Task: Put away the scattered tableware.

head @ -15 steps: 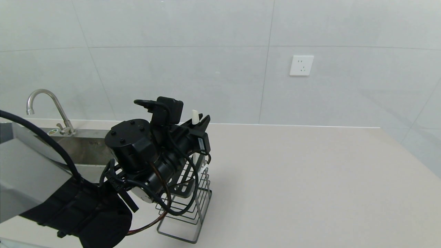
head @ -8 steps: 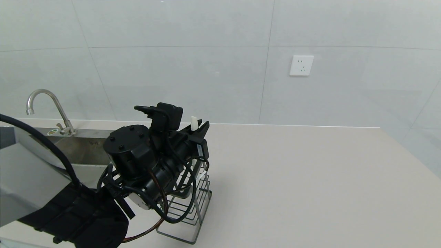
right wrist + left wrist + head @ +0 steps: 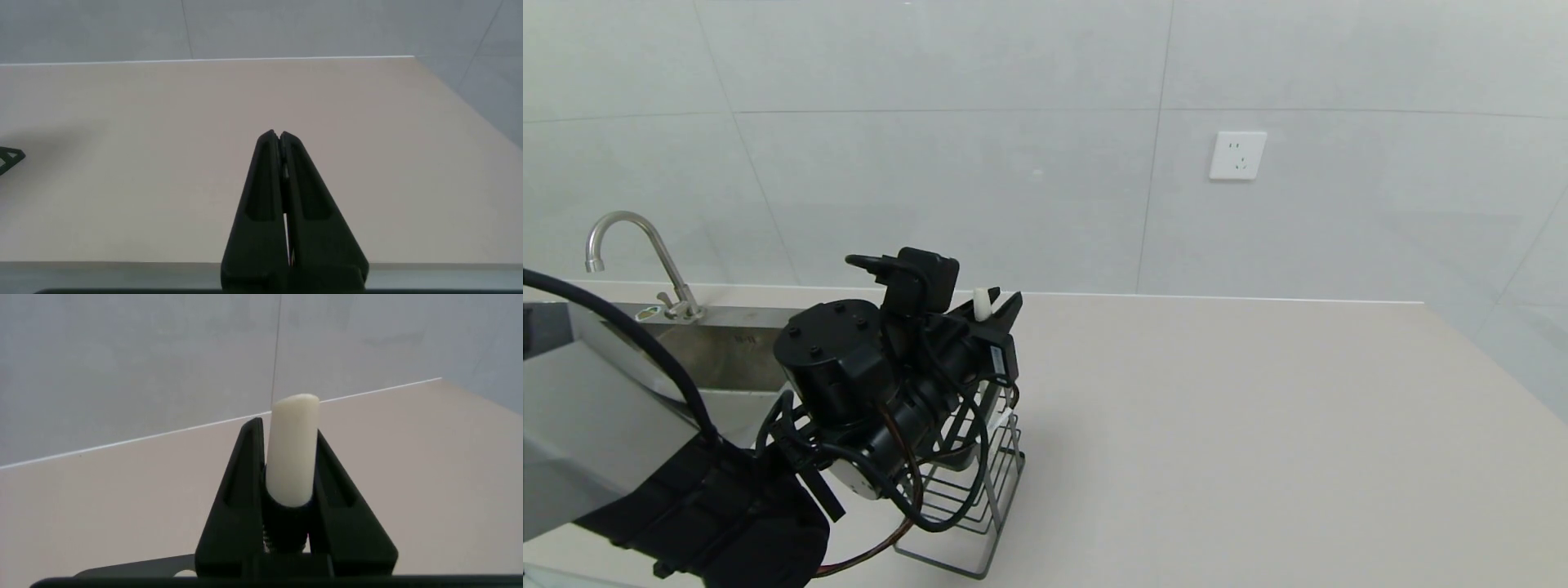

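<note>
You have the cream-white utensil handle pinched nearly upright between the fingers of your left hand, with its rounded end poking above them. Its lower part runs down behind the hand toward the wire rack, which stands on the worktop just beside the sink. You can't tell whether the tip is already inside a compartment. Your right hand is closed on nothing, over bare worktop well apart from the rack. The risk, as I judge it, is letting go while the utensil is tilted or snagged on a wire. It could then tip out, or the light rack could drag over as you pull away. Release low and lift straight up.
</note>
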### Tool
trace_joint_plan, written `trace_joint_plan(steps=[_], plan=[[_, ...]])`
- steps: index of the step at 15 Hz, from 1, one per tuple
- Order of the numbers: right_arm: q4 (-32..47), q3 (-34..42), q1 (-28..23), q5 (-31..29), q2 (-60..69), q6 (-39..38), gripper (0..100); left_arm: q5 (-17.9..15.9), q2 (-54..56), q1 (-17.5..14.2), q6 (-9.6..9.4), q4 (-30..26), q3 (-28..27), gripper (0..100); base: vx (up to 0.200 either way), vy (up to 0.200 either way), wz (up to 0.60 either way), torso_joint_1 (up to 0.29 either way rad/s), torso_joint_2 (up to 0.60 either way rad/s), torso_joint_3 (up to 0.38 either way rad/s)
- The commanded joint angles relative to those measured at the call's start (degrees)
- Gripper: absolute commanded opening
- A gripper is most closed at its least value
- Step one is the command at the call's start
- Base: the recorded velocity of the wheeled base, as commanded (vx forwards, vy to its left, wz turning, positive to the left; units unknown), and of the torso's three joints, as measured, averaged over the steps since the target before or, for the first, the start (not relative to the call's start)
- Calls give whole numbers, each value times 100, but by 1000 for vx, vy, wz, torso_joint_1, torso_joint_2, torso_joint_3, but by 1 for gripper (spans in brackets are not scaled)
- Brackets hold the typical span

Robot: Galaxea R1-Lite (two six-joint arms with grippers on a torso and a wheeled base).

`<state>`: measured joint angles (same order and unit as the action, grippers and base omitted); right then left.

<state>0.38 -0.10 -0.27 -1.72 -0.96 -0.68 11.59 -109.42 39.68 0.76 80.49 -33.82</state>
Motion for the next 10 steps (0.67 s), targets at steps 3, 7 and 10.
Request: trace_joint_plan(steps=[3, 7, 10], plan=[[-3, 1, 0, 5, -9, -2, 0, -8, 0, -39, -5, 1, 112, 100, 0, 0, 0, 0, 0, 0], [-3, 1, 0, 5, -9, -2, 0, -272, 176, -101, -111, 36, 156, 100, 0, 0, 0, 0, 0, 0], [-3, 1, 0, -4, -9, -2, 0, -509, 404, -206, -287, 28, 156, 100, 0, 0, 0, 0, 0, 0]])
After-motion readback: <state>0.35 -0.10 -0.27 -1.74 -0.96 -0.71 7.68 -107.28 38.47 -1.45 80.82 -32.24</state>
